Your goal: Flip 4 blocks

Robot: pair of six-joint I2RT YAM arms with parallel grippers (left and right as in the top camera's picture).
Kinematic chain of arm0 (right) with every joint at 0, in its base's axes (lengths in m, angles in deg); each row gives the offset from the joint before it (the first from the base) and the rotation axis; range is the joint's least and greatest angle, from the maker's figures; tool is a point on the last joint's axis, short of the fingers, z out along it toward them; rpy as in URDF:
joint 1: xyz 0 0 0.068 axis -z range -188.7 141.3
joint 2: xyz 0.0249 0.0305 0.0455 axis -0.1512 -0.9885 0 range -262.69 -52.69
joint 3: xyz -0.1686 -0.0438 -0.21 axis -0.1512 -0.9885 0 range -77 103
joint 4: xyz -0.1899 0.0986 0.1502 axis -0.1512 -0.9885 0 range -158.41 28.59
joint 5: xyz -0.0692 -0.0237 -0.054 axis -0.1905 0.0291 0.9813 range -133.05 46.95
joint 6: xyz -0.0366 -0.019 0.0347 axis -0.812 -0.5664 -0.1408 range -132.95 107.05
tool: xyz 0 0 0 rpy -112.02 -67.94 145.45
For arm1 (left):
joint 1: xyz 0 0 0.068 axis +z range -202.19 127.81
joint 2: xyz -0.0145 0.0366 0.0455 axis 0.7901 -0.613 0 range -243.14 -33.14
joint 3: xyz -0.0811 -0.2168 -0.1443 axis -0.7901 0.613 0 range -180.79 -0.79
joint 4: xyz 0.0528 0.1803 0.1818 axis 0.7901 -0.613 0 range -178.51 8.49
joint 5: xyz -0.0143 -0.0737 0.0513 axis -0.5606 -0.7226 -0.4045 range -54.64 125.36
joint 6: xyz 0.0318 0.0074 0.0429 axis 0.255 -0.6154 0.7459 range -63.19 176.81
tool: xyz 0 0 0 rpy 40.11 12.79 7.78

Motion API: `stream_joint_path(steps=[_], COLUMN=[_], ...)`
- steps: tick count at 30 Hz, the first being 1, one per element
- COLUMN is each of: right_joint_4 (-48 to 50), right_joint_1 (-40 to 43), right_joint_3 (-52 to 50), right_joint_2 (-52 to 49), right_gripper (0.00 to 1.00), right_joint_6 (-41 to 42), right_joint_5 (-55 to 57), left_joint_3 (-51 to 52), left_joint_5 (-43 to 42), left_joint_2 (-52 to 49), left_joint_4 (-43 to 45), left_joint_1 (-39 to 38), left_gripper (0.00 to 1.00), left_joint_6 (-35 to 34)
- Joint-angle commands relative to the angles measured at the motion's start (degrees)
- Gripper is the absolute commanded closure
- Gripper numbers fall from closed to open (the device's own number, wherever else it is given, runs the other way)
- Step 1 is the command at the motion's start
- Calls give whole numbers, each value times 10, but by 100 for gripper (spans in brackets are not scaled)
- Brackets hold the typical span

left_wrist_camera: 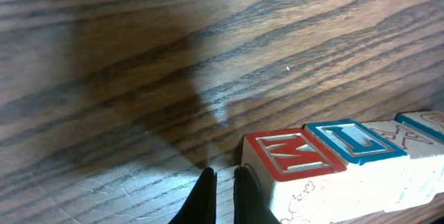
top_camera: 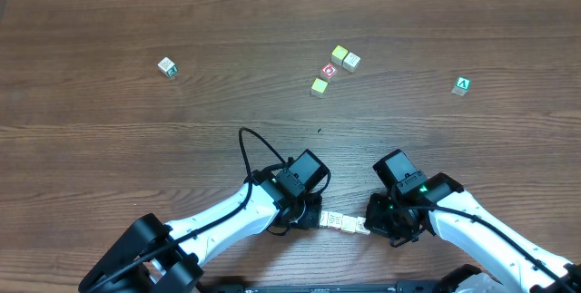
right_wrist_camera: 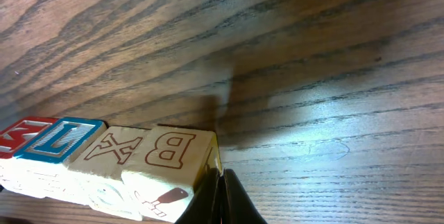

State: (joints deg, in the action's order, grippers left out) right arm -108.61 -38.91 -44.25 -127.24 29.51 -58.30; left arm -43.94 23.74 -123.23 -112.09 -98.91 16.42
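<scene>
**Blocks (top_camera: pixel 340 222) bookended**

Four letter blocks lie in a row by the table's (top_camera: pixel 91 148) near edge. Both the left gripper (left_wrist_camera: pixel 223 195) and right gripper (right_wrist_camera: pixel 220 197) are closed, holding nothing, butted against the row's ends. I'd guess that's to tip all four together. Farther back, loose cubes (top_camera: pixel 339 53) sit scattered.

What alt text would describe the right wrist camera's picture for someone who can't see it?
Four wooden letter blocks lie in a touching row on a dark wood table. The right gripper, shut, sits beside the B block.
</scene>
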Motion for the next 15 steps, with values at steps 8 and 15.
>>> stream_joint_path(steps=[8,15], right_joint_4=[4,3], right_joint_1=[-6,-6], right_joint_3=[-2,-2], right_joint_2=[-1,-1], right_gripper=[96,96], right_joint_6=[25,41], right_joint_5=[-30,-46], left_joint_3=[2,2], left_joint_5=[28,32], left_joint_2=[-6,-6], left_joint_4=[5,4], left_joint_1=[3,2], left_gripper=[96,96], left_joint_6=[84,153])
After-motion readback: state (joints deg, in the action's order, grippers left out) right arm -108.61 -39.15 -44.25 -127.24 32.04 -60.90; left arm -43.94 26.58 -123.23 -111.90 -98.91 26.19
